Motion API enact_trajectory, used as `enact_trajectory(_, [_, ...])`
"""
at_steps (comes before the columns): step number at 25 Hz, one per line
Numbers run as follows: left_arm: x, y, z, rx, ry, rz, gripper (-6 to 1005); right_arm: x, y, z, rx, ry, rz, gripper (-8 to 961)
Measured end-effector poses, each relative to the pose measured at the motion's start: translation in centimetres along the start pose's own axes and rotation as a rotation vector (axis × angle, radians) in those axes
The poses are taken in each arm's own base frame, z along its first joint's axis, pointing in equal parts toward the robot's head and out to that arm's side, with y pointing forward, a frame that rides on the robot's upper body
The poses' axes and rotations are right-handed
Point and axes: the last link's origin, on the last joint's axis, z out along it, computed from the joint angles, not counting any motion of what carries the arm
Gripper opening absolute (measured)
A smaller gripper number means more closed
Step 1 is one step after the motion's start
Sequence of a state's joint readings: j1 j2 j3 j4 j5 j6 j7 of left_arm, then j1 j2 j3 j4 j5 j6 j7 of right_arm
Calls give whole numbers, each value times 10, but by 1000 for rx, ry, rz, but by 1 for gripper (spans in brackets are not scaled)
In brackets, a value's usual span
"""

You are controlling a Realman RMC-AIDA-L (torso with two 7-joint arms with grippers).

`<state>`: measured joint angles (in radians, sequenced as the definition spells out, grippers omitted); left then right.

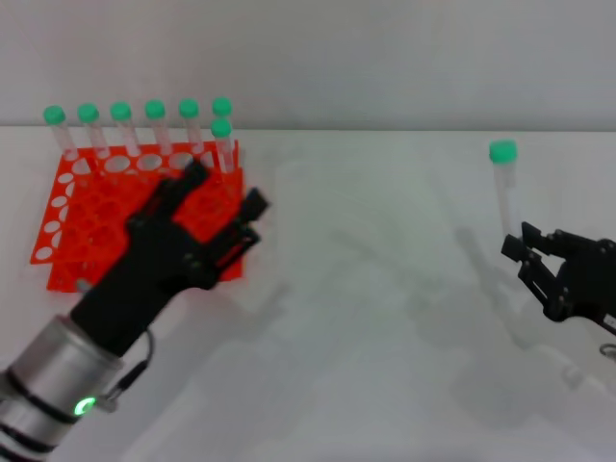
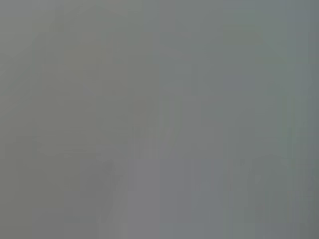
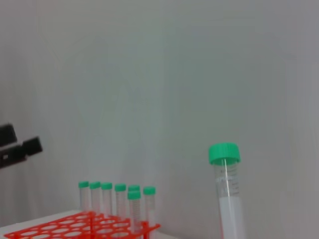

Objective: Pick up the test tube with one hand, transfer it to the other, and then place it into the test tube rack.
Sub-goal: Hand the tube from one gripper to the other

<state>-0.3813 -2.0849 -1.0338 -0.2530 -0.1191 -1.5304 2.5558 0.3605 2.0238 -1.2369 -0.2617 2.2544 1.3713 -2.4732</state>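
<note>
My right gripper (image 1: pixel 520 248) is at the right of the table, shut on the lower end of the test tube (image 1: pixel 507 204). It holds the tube upright with the green cap on top. The tube also shows in the right wrist view (image 3: pixel 229 199). The orange-red test tube rack (image 1: pixel 87 207) stands at the far left and also shows in the right wrist view (image 3: pixel 75 231). My left gripper (image 1: pixel 226 192) hangs over the rack's right part, open and empty, far from the tube. One of its fingers (image 3: pixel 20 147) shows in the right wrist view. The left wrist view shows only plain grey.
Several green-capped tubes (image 1: pixel 154 125) stand upright in the rack's back row, with one more (image 1: pixel 221 140) just in front at the right end. The white table (image 1: pixel 385 289) stretches between the two arms, with a pale wall behind.
</note>
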Motion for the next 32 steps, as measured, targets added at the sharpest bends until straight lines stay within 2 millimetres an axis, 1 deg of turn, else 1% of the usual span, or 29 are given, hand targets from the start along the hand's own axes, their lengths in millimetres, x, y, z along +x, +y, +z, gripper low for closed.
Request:
enact_trajectory(4, [-5, 15, 21, -95, -32, 10, 877, 8, 3, -5, 17, 15, 34, 186])
enact_trajectory(8, [-17, 37, 46, -180, -106, -1, 877, 16, 8, -10, 31, 37, 68, 185])
enact_trajectory(10, [-21, 43, 52, -195, -128, -5, 877, 17, 10, -11, 22, 36, 64, 185])
enact_trajectory(13, [-25, 46, 57, -193, -161, -26, 877, 16, 16, -8, -25, 30, 52, 185])
enact_trajectory(16, [-28, 46, 62, -184, -194, -91, 877, 14, 22, -5, -69, 27, 44, 186])
enact_trajectory(19, [-30, 47, 76, -194, -232, -149, 876, 13, 26, -5, -91, 19, 47, 186])
enact_trajectory(22, [-32, 51, 86, -220, -259, -161, 876, 15, 30, -6, -116, 26, 49, 185])
enact_trajectory(28, [-36, 61, 95, -237, -291, -165, 876, 14, 34, -4, -149, 23, 44, 186])
enact_trajectory(32, [-40, 59, 100, -203, -323, -218, 876, 14, 36, -4, -159, 25, 44, 186])
